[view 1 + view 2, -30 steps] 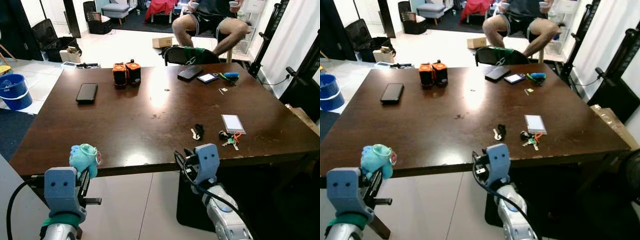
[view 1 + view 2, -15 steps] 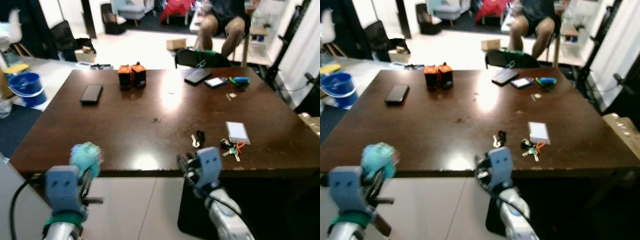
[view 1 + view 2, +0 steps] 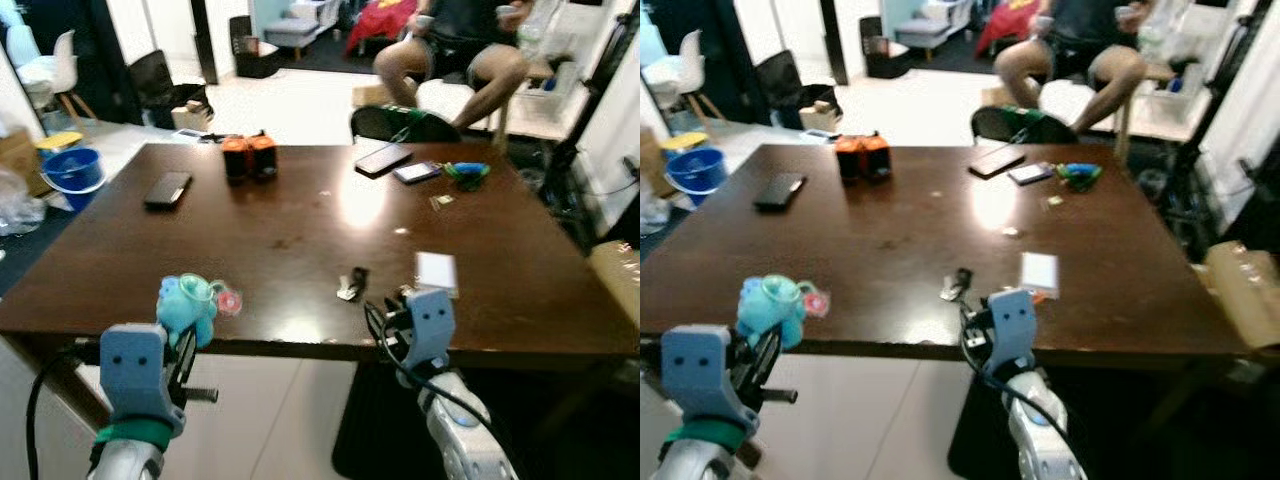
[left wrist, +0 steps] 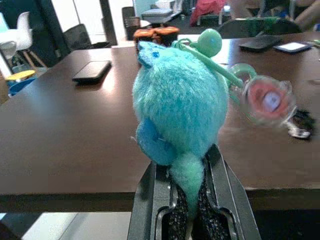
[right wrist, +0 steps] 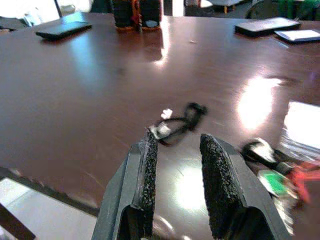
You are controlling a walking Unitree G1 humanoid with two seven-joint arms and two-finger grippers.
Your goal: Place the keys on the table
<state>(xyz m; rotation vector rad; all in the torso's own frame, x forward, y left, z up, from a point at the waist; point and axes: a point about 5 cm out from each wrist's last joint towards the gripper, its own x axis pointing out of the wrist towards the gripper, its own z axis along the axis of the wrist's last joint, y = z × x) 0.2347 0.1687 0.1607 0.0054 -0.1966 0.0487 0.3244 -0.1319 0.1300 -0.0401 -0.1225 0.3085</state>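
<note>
Since the earlier frames my head camera has shifted, so the dark brown table [image 3: 120,270] sits differently in view, while the things on it keep their places relative to one another; my left gripper [image 4: 189,197] still has its plush over the table's near edge. That gripper's fingers [image 4: 212,165] are pressed onto the tail of a turquoise plush keychain [image 4: 177,107], held upright, with a green loop and a round pink charm [image 4: 265,100] hanging from it above the tabletop. These are the keys I carry, and they are off the table surface. My right gripper [image 5: 176,167] is raised at the table's near edge, its fingers [image 5: 149,165] spread with nothing between them. Just beyond it on the table lie a small black key fob with a silver key [image 3: 350,283], a white card [image 3: 436,270], and another key bunch with green and orange tags [image 5: 272,172]. Farther across the table are a black phone [image 3: 167,188], two orange-and-black blocks [image 3: 248,157], a second dark phone [image 3: 380,158], a small device [image 3: 417,172] and a green-and-blue object [image 3: 465,173]. A chair [image 3: 402,124] stands at the table's far side, and a person's bare legs [image 3: 455,65] show beyond it.
</note>
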